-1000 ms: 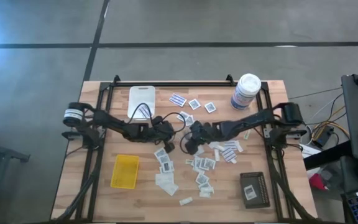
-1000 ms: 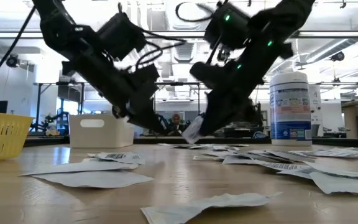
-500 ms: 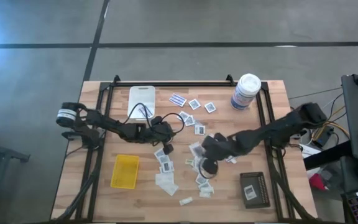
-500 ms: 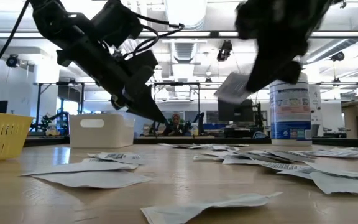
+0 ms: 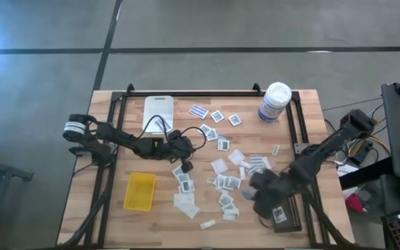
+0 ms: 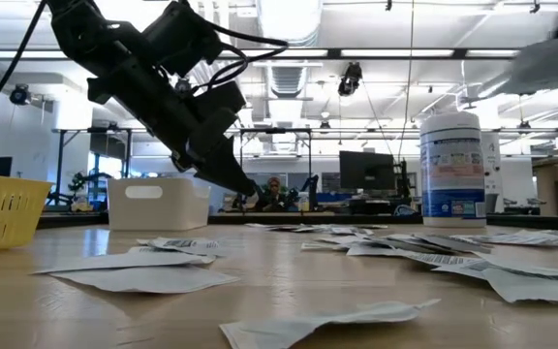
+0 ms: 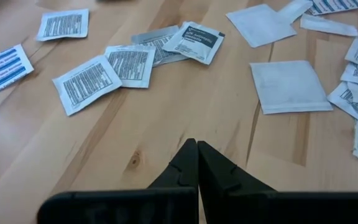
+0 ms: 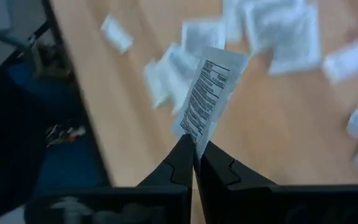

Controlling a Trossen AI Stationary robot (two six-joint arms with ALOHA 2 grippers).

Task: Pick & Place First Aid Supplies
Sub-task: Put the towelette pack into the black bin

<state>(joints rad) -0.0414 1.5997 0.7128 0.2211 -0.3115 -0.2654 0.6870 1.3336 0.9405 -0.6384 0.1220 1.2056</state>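
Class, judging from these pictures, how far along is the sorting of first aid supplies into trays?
Early. One packet lies in the black tray. The right end effector pinches another packet; the left end effector is shut, empty. Dozens of loose packets remain on the table.

We could not read a single word anywhere. The white packets (image 7: pixel 87 84) on the table (image 7: pixel 166 124) carried blocks of fine black print, too small for us to make out. The packet (image 8: pixel 211 93) pinched between the right arm's fingers (image 8: pixel 179 165) bore the same kind of print, equally unreadable. The white canister (image 6: pixel 450 165) had a blue label with small text and pictures, which we also could not decipher.
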